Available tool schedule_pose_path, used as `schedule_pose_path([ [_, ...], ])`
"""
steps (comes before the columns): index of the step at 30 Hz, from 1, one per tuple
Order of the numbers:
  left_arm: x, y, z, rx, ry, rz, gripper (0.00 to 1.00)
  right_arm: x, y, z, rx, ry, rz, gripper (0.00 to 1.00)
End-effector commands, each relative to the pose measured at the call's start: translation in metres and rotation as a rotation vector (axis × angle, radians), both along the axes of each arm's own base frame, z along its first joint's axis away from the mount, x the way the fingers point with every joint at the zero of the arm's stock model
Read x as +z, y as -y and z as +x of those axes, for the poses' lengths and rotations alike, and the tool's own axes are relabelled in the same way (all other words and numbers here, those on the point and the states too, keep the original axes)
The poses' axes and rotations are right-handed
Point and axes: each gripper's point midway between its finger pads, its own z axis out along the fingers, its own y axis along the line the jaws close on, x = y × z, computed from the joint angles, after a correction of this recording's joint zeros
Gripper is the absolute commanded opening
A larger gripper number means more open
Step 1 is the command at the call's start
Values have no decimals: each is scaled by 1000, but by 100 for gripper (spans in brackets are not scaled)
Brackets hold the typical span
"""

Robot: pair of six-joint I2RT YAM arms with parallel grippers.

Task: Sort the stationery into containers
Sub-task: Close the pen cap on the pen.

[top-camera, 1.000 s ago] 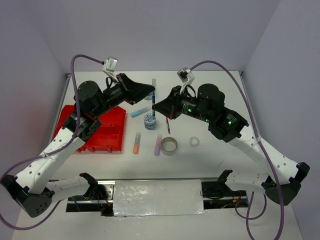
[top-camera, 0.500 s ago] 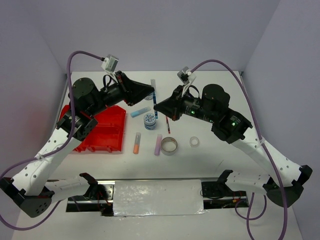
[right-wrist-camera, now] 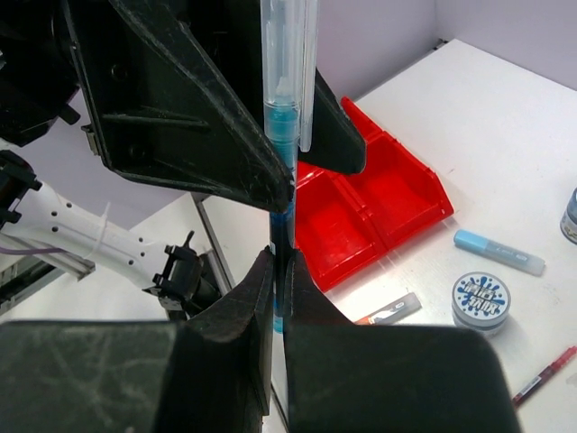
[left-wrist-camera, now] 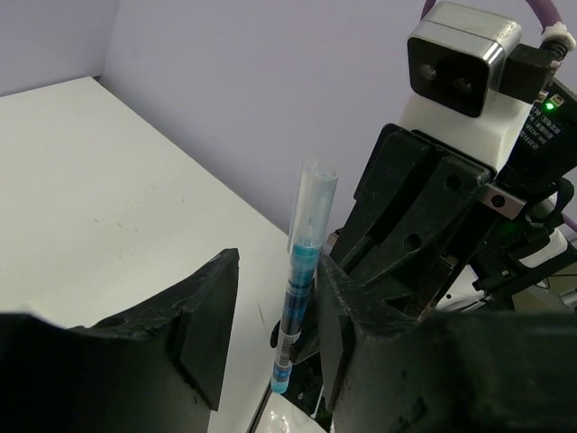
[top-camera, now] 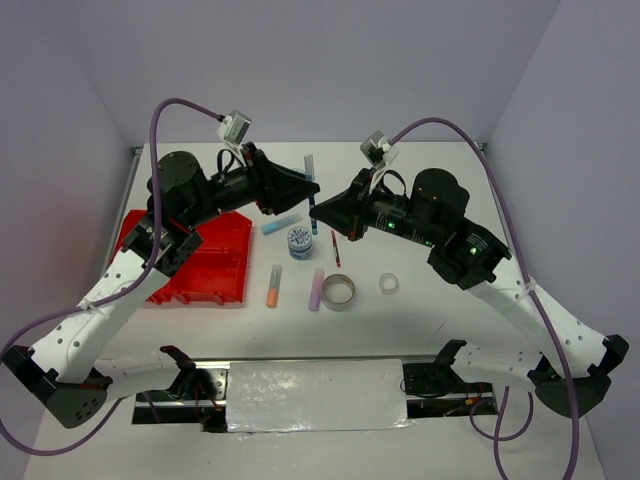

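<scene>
Above the desk (top-camera: pixel 420 325), right tool (right-wrist-camera: pixel 279 271) pinches teal pen (top-camera: pixel 311 195) aloft; left tool (left-wrist-camera: pixel 275 271) spread either side of it. Red tray (top-camera: pixel 225 265): visible compartments hold nothing. Sorting judged barely begun: red pen (top-camera: pixel 336 248), tub (top-camera: pixel 299 241), orange stick (top-camera: pixel 272 285), grey tape ring (top-camera: pixel 338 292) lie loose.

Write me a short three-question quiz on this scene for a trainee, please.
1. True or false: the teal pen lies flat.
2. Which gripper is shut on it? A left; B right.
3. Fill in: the left gripper is ____ either side of the pen.
Key: 1 false, it stands upright; 2 B, the right gripper; 3 open.
</scene>
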Motion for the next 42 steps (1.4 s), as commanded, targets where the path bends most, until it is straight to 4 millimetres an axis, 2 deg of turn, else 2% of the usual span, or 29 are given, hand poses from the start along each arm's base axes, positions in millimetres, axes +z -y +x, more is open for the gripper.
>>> schedule_pose_path([
  [1,13,2,-7,-36,65,-28,51,47,6,-8,14,122,93,0],
  [4,12,4,-10,-56,73,-30,50,46,6,-7,14,122,96,0],
  [6,11,5,-11,-64,77,-28,45,48,5,-8,19,125,102,0],
  [7,10,5,-11,-69,77,-26,40,48,4,-9,25,127,99,0],
  [9,10,6,-13,-82,83,-24,24,49,4,-8,27,125,96,0],
  [10,11,6,-13,-87,84,-24,13,49,3,-9,33,126,96,0],
  [12,12,7,-15,-99,91,-20,7,49,3,-11,44,136,94,0],
  [13,17,7,-16,-105,102,-23,0,49,3,-12,52,141,95,3],
  [14,18,8,-16,-107,107,-19,0,48,3,-13,58,143,92,9],
  [15,20,8,-18,-115,116,-17,0,46,3,-13,56,143,89,25],
  [18,28,8,-25,-146,140,-9,0,43,0,-19,96,147,97,44],
  [22,37,7,-35,-184,183,-28,0,40,-6,-23,137,131,100,49],
  [23,39,6,-38,-190,188,-34,0,39,-6,-23,140,132,103,48],
  [24,40,6,-39,-195,192,-36,0,40,-6,-24,142,132,109,41],
  [25,41,7,-39,-196,191,-42,0,41,-6,-24,144,134,112,40],
  [33,48,7,-50,-244,187,-99,0,41,-12,-18,135,118,141,38],
  [35,46,6,-52,-246,174,-110,0,42,-14,-18,142,117,155,33],
  [41,49,3,-55,-240,178,-126,0,43,-16,-15,133,113,167,0],
  [42,50,2,-55,-237,179,-126,0,44,-15,-15,130,113,168,0],
])
